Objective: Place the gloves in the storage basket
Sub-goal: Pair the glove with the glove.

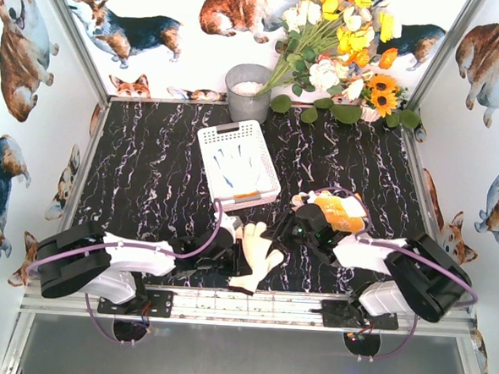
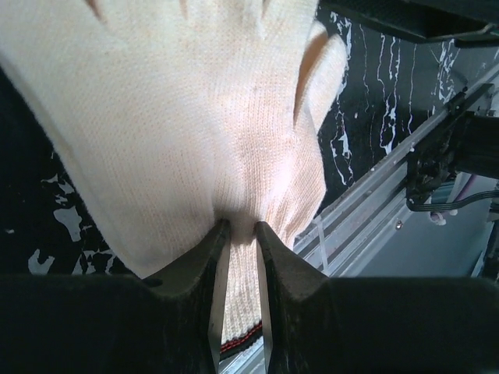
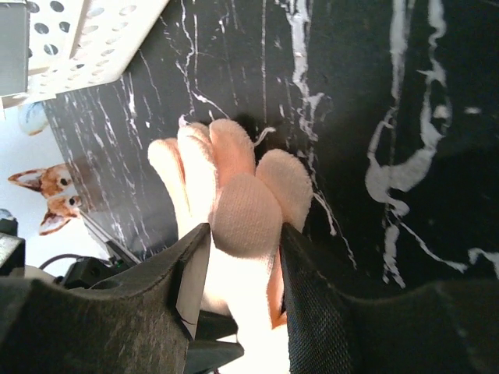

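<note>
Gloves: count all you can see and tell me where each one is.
3. A blue-palmed glove lies in the basket; a cream glove is pinched by the left end effector; a yellow-orange glove sits by the right end effector. Others may hide beneath these.

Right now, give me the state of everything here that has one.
storage basket: upright, blue-and-white glove inside.
cream glove: pinched near its cuff by left claw.
left claw: shut on cream glove.
right claw: closing on cream glove.
grey bucket: upright.

Cream glove [image 1: 258,254] is held near white basket [image 1: 232,131] — another glove [image 1: 234,169] inside.
</note>
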`<state>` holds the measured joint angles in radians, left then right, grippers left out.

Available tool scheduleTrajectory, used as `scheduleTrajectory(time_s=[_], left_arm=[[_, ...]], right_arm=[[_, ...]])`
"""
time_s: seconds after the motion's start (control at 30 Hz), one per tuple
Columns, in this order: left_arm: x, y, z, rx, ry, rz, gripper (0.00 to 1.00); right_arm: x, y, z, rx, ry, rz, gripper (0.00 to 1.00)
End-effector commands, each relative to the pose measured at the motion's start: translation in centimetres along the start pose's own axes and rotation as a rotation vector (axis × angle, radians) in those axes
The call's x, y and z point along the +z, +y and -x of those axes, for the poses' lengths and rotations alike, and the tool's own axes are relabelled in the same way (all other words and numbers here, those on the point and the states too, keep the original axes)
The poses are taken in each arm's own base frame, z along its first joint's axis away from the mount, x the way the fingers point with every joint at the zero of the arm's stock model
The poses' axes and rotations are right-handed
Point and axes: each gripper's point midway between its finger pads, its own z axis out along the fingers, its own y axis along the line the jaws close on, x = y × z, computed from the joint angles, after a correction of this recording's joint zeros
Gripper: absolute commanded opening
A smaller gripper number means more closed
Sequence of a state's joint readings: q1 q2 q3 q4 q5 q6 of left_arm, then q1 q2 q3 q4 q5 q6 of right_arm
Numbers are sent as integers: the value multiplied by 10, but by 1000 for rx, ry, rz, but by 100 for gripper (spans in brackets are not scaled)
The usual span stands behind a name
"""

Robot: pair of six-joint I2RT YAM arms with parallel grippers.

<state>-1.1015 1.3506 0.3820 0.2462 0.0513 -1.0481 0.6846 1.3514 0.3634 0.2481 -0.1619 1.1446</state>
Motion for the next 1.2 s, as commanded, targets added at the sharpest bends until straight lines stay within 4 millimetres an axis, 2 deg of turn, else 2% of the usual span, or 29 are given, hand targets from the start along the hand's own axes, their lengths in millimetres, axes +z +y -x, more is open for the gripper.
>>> scheduleTrajectory(time_s=[0.0,0.2,0.4,0.6,0.87,1.03,1.17], left_arm=[[-5,15,-15,-17,23,28,16],[-9,18,-11,-18,-1,52,16],[-11,20,-13,-20,5,63,16],[-13,20,-14,-21,3,66,16],[-13,13,-13,-15,2,51,18],[-17,-9,1,-4,-34,11,23],[-27,-28,15,21,-64,-5,37]], right_arm=[[7,28,8,10,-28,151,43],[9,39,6,45,-15,223,40],[2,55,10,90,-15,274,35],[-9,67,23,86,-63,291,32],[-29,51,51,61,-173,201,33],[-53,40,52,16,-201,141,38],[-69,31,38,-32,-154,103,40]])
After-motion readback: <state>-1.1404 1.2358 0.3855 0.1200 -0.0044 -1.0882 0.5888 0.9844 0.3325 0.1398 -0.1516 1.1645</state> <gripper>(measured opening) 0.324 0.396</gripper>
